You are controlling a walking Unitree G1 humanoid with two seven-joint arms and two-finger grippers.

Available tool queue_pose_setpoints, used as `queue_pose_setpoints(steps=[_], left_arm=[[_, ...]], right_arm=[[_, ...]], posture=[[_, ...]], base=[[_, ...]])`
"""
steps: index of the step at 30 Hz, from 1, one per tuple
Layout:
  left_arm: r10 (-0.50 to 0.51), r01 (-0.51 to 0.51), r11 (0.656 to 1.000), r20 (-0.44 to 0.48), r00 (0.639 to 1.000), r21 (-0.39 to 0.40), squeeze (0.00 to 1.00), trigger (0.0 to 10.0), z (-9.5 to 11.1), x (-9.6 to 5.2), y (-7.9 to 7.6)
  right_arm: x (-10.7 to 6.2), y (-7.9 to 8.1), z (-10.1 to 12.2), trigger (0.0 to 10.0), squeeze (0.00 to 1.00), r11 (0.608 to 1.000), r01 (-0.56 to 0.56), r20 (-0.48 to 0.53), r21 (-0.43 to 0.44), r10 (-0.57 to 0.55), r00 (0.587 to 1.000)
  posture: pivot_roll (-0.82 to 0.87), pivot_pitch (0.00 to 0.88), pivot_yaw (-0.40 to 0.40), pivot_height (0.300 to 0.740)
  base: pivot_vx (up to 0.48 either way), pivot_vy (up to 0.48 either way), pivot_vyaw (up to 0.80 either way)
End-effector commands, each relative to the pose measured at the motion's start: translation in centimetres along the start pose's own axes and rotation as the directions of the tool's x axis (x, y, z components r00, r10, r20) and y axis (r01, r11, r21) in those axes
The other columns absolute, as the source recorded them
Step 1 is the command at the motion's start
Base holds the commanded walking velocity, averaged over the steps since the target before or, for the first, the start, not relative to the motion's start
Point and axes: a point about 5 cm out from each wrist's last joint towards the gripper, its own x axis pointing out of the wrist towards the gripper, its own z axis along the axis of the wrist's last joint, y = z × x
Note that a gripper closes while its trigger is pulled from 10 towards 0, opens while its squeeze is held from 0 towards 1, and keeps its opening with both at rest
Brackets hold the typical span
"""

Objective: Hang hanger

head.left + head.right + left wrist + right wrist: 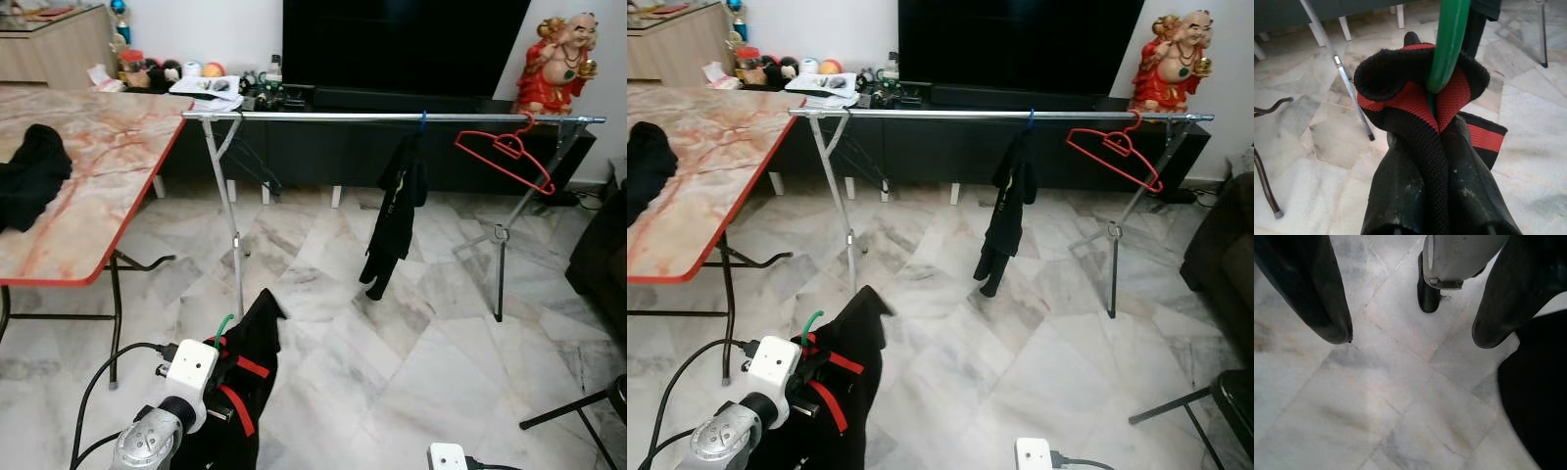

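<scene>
**A:** What is the room like?

**B:** A living room with a pale marble tile floor [392, 333]. A long metal clothes rail [392, 117] on folding legs stands across the middle, in front of a dark TV cabinet [323, 147]. A marble-patterned folding table [88, 166] with a red edge is on the robot's left, with a black cloth [29, 171] lying on it. A red laughing Buddha statue [558, 64] sits at the far right.

**B:** On the rail, a black garment [395, 211] hangs from a blue hook near the middle, and an empty red hanger [505, 152] hangs tilted near the right end.

**A:** Where is the hanger to be hung?

**B:** Low at the robot's left side. The left gripper [1437, 161] is clenched on the neck of a black garment with red trim [1415, 98], and the green hanger hook [1448, 44] rises out of the collar just beyond the fingers.

**A:** And the other arm?

**B:** The right gripper [1410, 335] hangs with its fingers spread, empty, pointing at the floor.

**A:** How far along is it?

**B:** I judge it midway. The hanger is dressed and held, but well apart from the rail and below it. Carrying it over, lifting it and hooking it on the bar are left.
</scene>
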Motion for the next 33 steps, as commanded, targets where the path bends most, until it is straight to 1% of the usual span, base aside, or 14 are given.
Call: queue_pose_setpoints(steps=[1, 10, 17, 20, 24, 28, 33], left_arm=[[-0.001, 0.0, 1.0, 0.037, 0.999, 0.007, 0.0, 10.0, 0.78, 0.1, 0.16], [-0.018, 0.018, 1.0, 0.04, 0.999, 0.001, 0.0, 10.0, 0.93, 0.42, -0.12], [-0.02, 0.02, 1.0, 0.043, 0.999, -0.001, 0.0, 10.0, 0.95, 0.38, -0.03], [-0.02, 0.02, 1.0, 0.044, 0.999, -0.001, 0.0, 10.0, 0.97, 0.37, -0.04], [-0.029, 0.029, 1.0, 0.043, 0.999, -0.003, 0.0, 10.0, 0.95, 0.36, -0.32], [-0.031, 0.031, 0.999, 0.047, 0.998, -0.006, 0.0, 10.0, 1.12, 0.42, -0.49], [-0.032, 0.032, 0.999, 0.049, 0.998, -0.008, 0.0, 10.0, 1.2, 0.47, -0.58]], right_arm=[[-0.02, 0.02, -0.11, 10.0, 0.0, 1.0, -0.001, 0.0, 0.002, 0.001, 1.0], [-0.01, 0.02, 0.02, 10.0, 0.0, 1.0, -0.008, 0.005, 0.002, 0.008, 1.0], [0.01, 0.09, 0.09, 10.0, 0.0, 1.0, -0.003, 0.008, -0.004, 0.003, 1.0], [0.02, 0.13, 0.15, 10.0, 0.0, 1.0, -0.001, 0.009, -0.001, 0.001, 1.0], [0.05, 0.32, 0.2, 10.0, 0.0, 1.0, -0.01, 0.007, -0.018, 0.01, 1.0], [0.04, 0.26, 0.17, 10.0, 0.0, 1.0, -0.006, 0.008, -0.015, 0.007, 1.0], [0.02, 0.12, 0.14, 10.0, 0.0, 1.0, 0.001, 0.011, -0.017, 0.0, 1.0]], posture=[[0.07, 0.016, -0.019, 0.74], [0.07, 0.038, -0.024, 0.74], [0.07, 0.05, -0.028, 0.74], [0.07, 0.053, -0.028, 0.74], [0.07, 0.059, -0.03, 0.74], [0.07, 0.063, -0.034, 0.74], [0.07, 0.065, -0.036, 0.74]], base=[[0.285, 0.0, 0.0], [0.294, 0.0, 0.0], [0.32, 0.0, 0.0], [0.326, 0.0, -0.48], [0.325, 0.0, -0.78], [0.326, 0.0, -0.77], [0.326, 0.0, 0.0]])
